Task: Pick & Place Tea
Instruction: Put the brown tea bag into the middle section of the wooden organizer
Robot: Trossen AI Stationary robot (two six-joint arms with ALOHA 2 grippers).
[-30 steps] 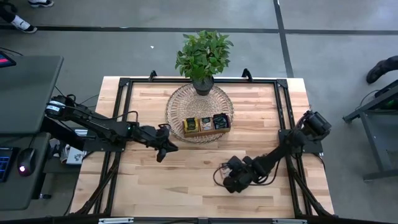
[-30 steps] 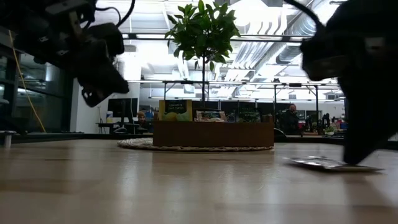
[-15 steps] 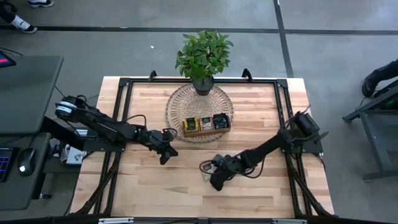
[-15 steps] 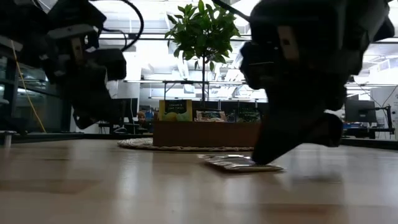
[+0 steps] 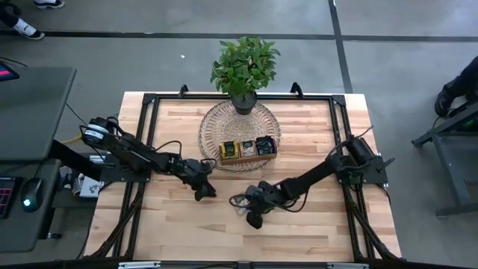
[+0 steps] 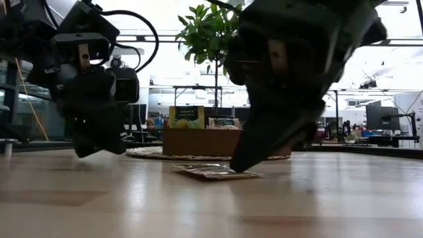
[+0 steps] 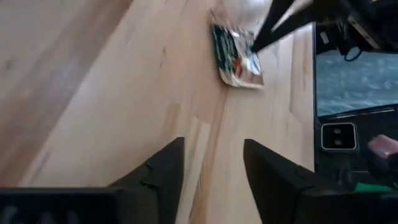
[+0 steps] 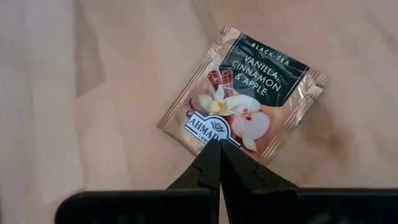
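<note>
The flat square foil tea sachet with a dark label (image 8: 239, 99) lies on the pale wooden tabletop (image 5: 314, 127), touching the right gripper (image 8: 218, 152), whose fingers are pressed together on its near edge. The left gripper (image 7: 211, 165), fingers apart, faces it from nearby, further off

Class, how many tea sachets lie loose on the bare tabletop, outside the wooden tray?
1: the tea sachet lies flat on the table, under the right gripper tips. Others stand in the tray.
</note>
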